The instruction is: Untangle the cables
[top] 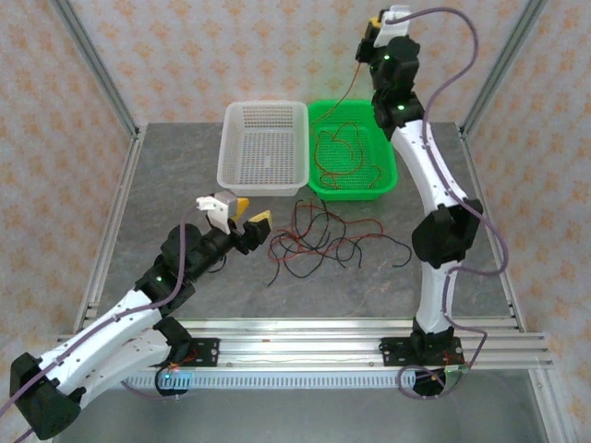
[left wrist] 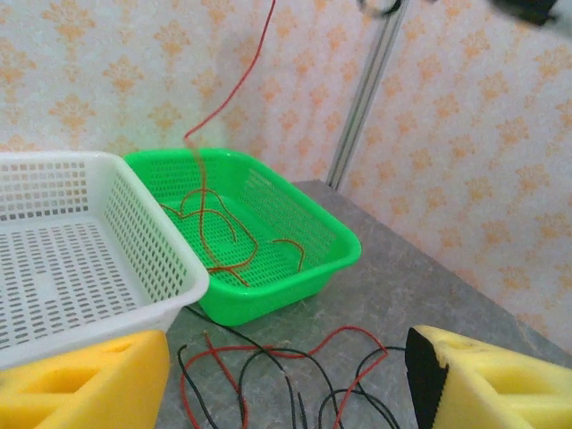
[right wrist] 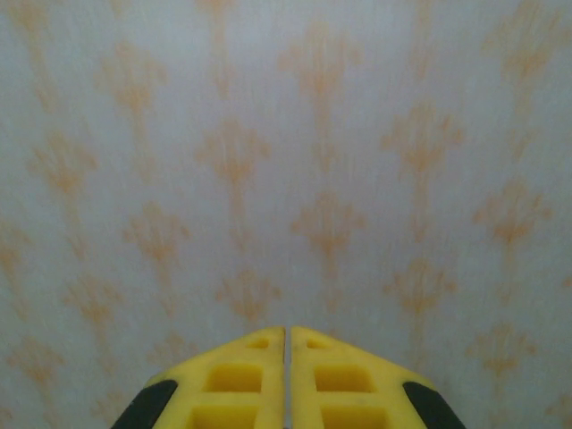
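Fingers (right wrist: pixel 237 384) of the right arm are pressed together, high above the green basket (top: pixel 354 192). A red cable (left wrist: pixel 234 89) runs from them down into that basket, where it lies looped among other red cables (top: pixel 340 148). The left fingers (left wrist: pixel 500 375) stand wide apart and hold nothing, well above the table (top: pixel 175 194). A tangle of red and black cables (top: pixel 319 242) lies on the table just beyond them, in front of the green basket. A white basket (top: pixel 263 180) sits against the green one's left side.
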Robot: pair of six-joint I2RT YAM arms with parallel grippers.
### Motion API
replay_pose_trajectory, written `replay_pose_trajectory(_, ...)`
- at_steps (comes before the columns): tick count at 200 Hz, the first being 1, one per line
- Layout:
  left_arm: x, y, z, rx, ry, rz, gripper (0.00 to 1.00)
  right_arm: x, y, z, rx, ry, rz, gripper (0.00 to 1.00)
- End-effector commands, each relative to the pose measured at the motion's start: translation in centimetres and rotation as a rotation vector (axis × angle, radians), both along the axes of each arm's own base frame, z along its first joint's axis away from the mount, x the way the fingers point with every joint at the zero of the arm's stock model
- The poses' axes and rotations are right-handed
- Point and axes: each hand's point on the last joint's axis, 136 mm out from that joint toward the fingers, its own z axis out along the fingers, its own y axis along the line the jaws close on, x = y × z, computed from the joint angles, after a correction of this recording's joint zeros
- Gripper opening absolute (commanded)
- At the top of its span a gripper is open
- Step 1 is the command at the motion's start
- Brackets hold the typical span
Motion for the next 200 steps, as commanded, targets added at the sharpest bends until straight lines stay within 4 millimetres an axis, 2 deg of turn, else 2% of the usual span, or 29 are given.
replay_pose_trajectory(1, -0.3, 0.8, 0.3, -0.007, 0.012, 0.032, 0.7, 2.6, 1.0, -9.7, -0.008, 0.193, 0.015, 0.0)
replay_pose_trajectory(15, -0.5, 1.1, 0.5, -0.008, 0.015, 0.04, 0.69, 2.9, 1.1, -14.8, 0.019, 0.259, 0.014, 0.0)
replay_pose_trajectory(35, -0.8, 1.6, 0.9, -0.01, 0.012, 0.053, 0.69, 2.5, 0.7, -19.3, 0.038, 0.31, -0.005, 0.0)
replay_pose_trajectory(63, -1.0, 2.2, 1.9, -0.013, -0.001, 0.075, 0.66, 2.0, -0.3, -22.0, 0.015, 0.363, -0.057, 0.0)
replay_pose_trajectory(89, -0.9, 2.3, 2.5, -0.029, 0.004, 0.08, 0.65, 1.6, -0.5, -24.9, -0.04, 0.44, -0.07, 0.0)
replay_pose_trajectory(116, -0.7, 2.0, 2.5, -0.039, 0.035, 0.073, 0.64, 1.6, -0.3, -29.8, -0.081, 0.575, -0.064, 0.0)
replay_pose_trajectory(152, -0.3, 1.5, 2.1, -0.031, 0.095, 0.073, 0.62, 2.6, -0.3, -35.9, -0.115, 0.82, -0.101, 0.0)
replay_pose_trajectory(174, 0.0, 1.3, 1.7, -0.026, 0.141, 0.076, 0.62, 2.8, -0.4, -37.4, -0.112, 0.934, -0.134, 0.02)
replay_pose_trajectory(183, 0.0, 1.2, 1.5, -0.021, 0.16, 0.075, 0.62, 2.5, -0.4, -37.6, -0.106, 0.969, -0.138, 0.09)
replay_pose_trajectory(200, 0.2, 1.3, 0.9, -0.013, 0.203, 0.089, 0.62, 1.9, -0.6, -36.7, -0.083, 0.99, -0.151, 0.24)
